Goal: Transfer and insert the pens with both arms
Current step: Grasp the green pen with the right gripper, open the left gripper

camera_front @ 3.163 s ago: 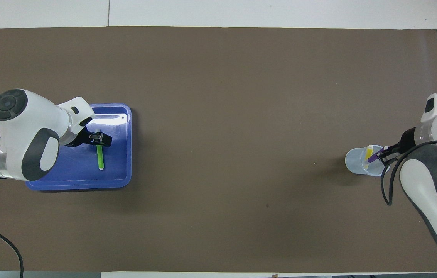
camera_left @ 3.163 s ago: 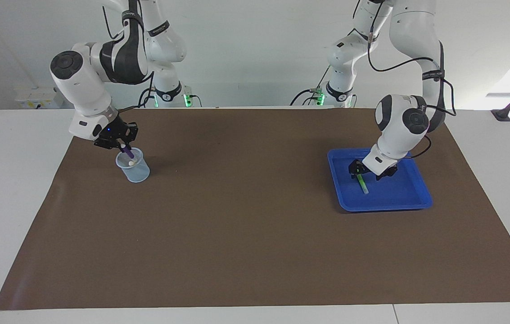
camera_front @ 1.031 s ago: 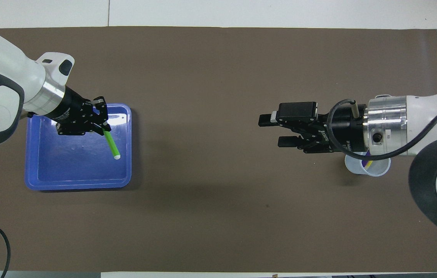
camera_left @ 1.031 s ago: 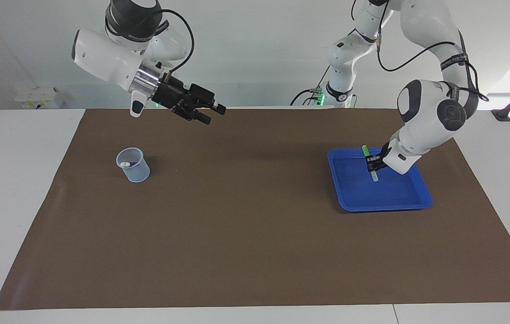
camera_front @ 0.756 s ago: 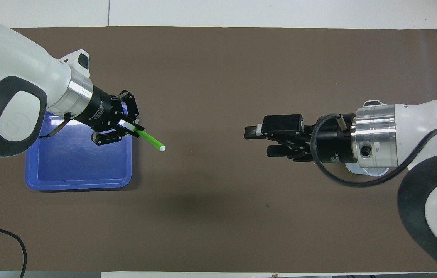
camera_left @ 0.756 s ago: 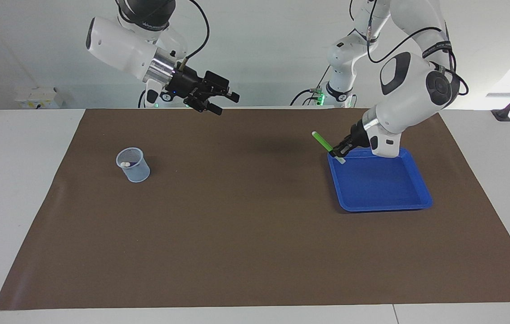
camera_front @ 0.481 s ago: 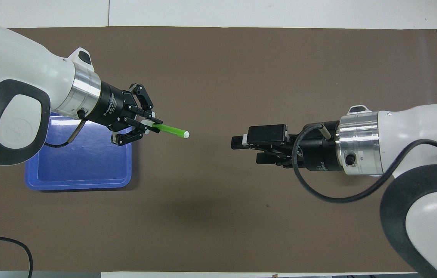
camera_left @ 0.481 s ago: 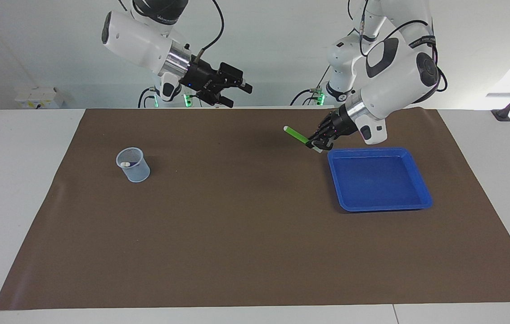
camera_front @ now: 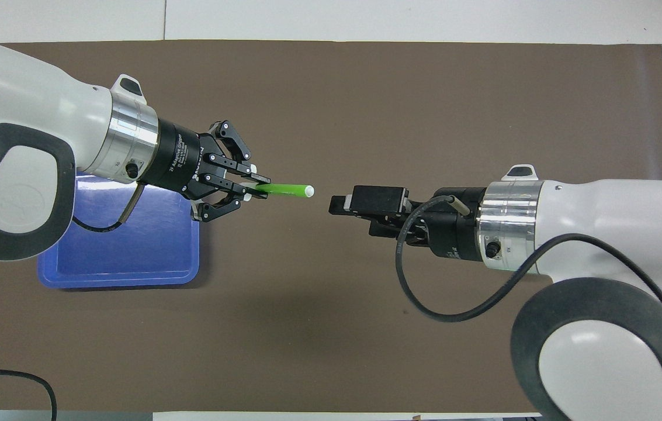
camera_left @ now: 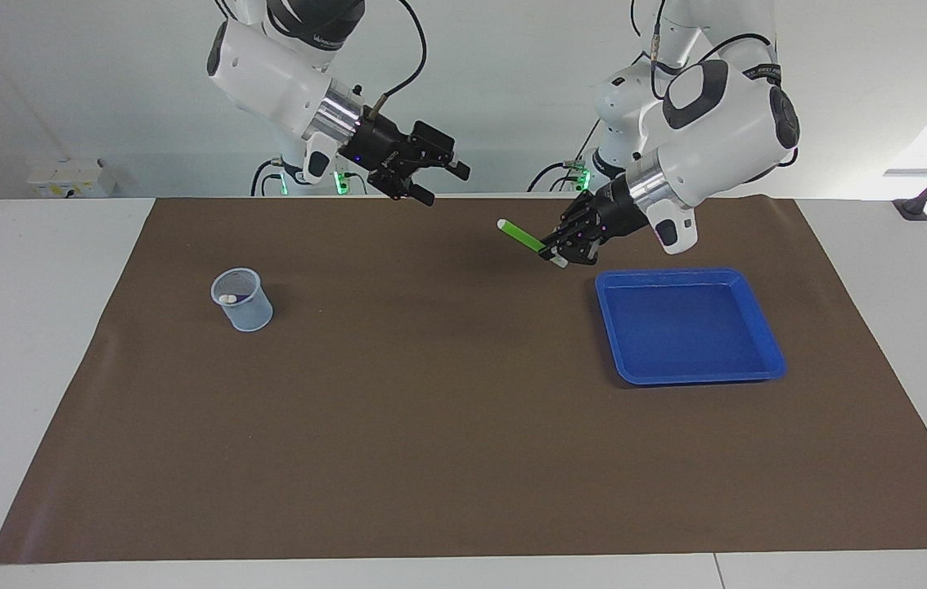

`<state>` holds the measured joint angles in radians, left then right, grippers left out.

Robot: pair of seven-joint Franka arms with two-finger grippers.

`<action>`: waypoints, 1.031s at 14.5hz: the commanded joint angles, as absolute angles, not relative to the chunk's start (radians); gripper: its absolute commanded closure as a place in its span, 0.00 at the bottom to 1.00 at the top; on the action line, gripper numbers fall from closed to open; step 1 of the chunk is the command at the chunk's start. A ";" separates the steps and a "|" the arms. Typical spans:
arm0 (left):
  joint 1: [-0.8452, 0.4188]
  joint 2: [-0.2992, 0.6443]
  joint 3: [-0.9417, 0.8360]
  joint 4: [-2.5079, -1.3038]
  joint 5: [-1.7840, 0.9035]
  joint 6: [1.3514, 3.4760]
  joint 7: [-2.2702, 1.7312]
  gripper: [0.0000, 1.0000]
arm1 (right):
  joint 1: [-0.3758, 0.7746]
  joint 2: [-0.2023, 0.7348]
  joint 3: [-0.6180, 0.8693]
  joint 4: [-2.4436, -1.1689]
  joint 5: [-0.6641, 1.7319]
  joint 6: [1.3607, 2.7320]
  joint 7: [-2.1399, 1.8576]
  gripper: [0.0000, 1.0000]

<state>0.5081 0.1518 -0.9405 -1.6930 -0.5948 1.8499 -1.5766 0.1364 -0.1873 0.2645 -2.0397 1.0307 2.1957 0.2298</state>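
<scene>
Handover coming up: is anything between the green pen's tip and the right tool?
Nothing: bare air over the brown mat separates green marker pen from open right tool, overhead view.

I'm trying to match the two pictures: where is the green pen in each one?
Facing view: green pen in the air, held by the left gripper, beside the blue tray.
Overhead view: green pen, pale tip toward the open right gripper.
Shared landmark: the blue tray.

Facing view: high camera across table, looks at robots, wide, whole brown mat [camera_left: 463, 425] plus wall in shot. Overhead view: above robots' end, steeply down, closer, arms fill sides. Shared: mat, blue tray [camera_left: 766, 335] [camera_front: 50, 275], both wrists. Views half turn apart.
</scene>
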 commanded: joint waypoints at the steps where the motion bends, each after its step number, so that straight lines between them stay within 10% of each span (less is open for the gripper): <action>1: 0.491 0.114 -0.942 -1.717 -0.630 1.881 -1.620 1.00 | 0.158 -0.180 0.265 -2.052 1.014 2.266 0.256 0.01; 10: 0.460 0.028 -0.943 -1.799 -0.718 1.950 -1.646 1.00 | 0.189 -0.146 0.270 -2.037 1.019 2.376 0.259 0.16; 15: 0.460 0.021 -0.943 -1.801 -0.730 1.953 -1.647 1.00 | 0.193 -0.146 0.270 -2.039 1.019 2.376 0.258 0.45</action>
<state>0.4588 0.0580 -0.9519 -1.7741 -0.6989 1.9346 -1.6397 0.1929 -0.1462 0.2655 -2.0420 1.0308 2.3635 0.2378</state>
